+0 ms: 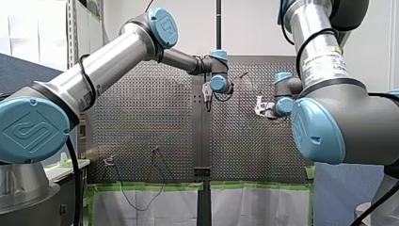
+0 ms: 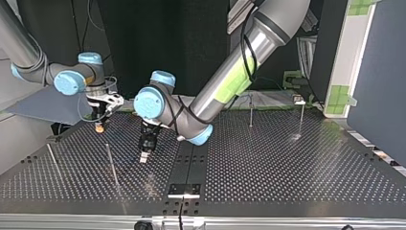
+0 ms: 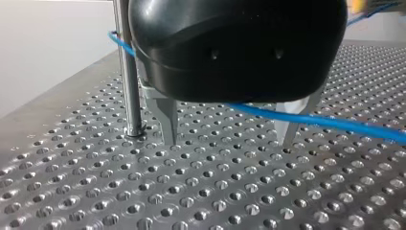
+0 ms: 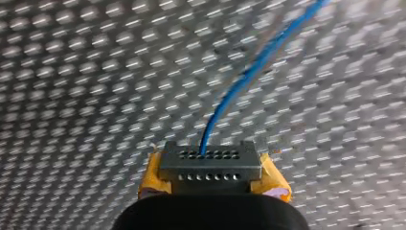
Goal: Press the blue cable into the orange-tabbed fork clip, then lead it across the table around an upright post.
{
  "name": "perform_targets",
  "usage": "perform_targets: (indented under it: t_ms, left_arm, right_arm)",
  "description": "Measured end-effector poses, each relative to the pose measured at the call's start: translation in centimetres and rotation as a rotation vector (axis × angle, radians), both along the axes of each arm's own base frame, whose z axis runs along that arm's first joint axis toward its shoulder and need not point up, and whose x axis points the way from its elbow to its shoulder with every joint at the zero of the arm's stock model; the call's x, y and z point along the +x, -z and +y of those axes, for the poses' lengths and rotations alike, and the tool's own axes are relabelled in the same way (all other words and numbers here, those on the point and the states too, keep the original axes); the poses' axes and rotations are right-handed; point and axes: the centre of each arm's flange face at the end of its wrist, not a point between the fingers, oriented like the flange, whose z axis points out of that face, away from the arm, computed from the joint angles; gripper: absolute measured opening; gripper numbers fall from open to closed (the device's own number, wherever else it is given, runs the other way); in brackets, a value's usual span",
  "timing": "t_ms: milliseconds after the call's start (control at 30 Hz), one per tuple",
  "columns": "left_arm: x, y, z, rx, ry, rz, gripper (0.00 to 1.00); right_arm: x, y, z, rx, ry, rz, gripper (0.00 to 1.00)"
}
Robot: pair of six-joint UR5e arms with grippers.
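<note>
My left arm's jaws stand open over the perforated steel bench. Their two metal fingers point down with the tips close to the plate and nothing pinched between them. A slim upright steel post rises just beside one finger, on its outer side. The thin blue cable comes from the far side of that post and vanishes behind the black housing. It reappears low, crosses the face of the other finger and runs off along the bench. Its long axis lies roughly along the line from finger to finger, so I judge that closing here would not catch it.

My right arm's jaws are closed. Yellow pads flank a grey perforated block, and the cable comes out of the block's middle and leads away ahead. Whether that block belongs to the cable or to the jaws, I cannot tell.

In the top view the post stands near the left arm's fingers, and the right arm's pads hang farther back. The left arm is therefore the nearer one to the post, while the right arm holds the cable. The cable already bends around the post and comes back to the right arm's jaws. I cannot pick out the orange-tabbed clip with any certainty.
</note>
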Motion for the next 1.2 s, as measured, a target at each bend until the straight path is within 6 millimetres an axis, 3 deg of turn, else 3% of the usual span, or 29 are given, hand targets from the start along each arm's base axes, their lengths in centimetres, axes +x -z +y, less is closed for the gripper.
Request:
perform_targets:
  t_ms: [533,1200]
  left_arm:
    - [-0.1,0.0,-0.1,-0.025,-0.002,0.011,1.00]
    - [-0.2,0.0,-0.1,-0.024,-0.005,0.012,1.00]
  right_arm:
    - [-2.9,10.6,-0.8,0.087,0.091,0.018,0.00]
    - [-6.3,20.5,-0.9,0.145,0.193,0.029,0.00]
